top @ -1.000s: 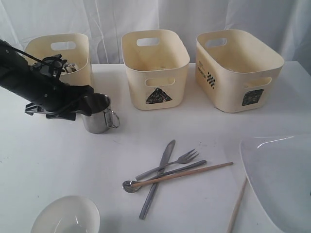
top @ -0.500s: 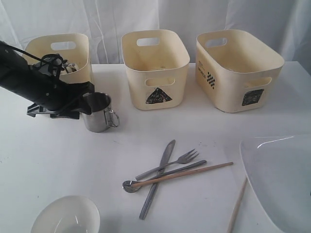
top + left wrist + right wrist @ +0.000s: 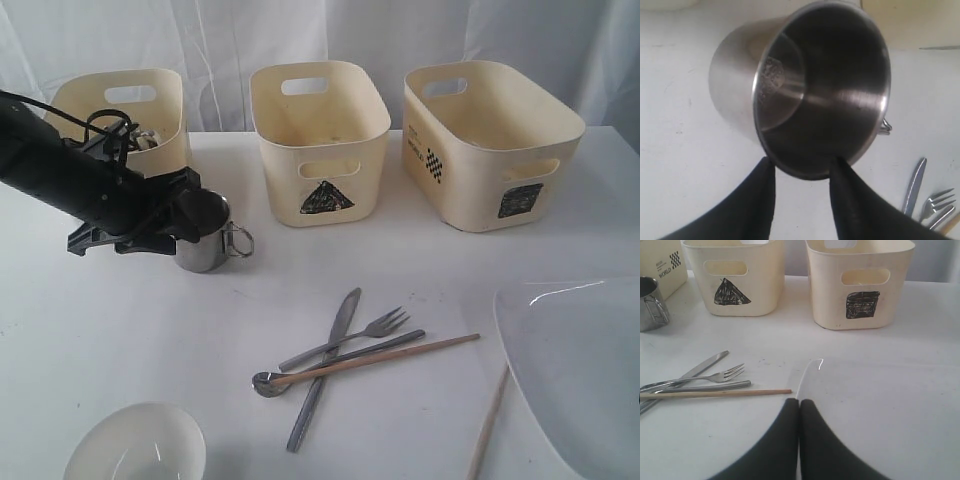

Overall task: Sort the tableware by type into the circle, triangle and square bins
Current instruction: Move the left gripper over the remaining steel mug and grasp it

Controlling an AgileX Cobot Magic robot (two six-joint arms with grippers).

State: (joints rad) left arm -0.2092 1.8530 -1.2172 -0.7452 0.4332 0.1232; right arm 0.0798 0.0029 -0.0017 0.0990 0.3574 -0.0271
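The left end effector (image 3: 192, 216) is part open at the rim of a steel mug (image 3: 212, 246), one finger (image 3: 757, 200) outside the wall and the other inside the mouth. The mug is upright, its handle pointing right, at the left of the worktop (image 3: 120, 330) and just near of the left bin (image 3: 165, 120). A glint of steel shows inside that bin.

The right end effector (image 3: 799, 404) is clenched, its fingers pressed together on nothing. It hangs over the left edge of the large white plate (image 3: 585, 375) at the near right corner of the worktop.

Along the far side, right of the mug, stand the triangle bin (image 3: 320, 125) and then the square bin (image 3: 480, 150).

Near the middle the cutlery lies in a crossed heap. The knife (image 3: 322, 372), the fork (image 3: 386, 324) and the spoon (image 3: 266, 384) overlap, with one chopstick (image 3: 400, 354) laid across them. A second chopstick (image 3: 489, 428) lies apart beside the plate's left rim. The white bowl (image 3: 135, 450) sits at the near left.
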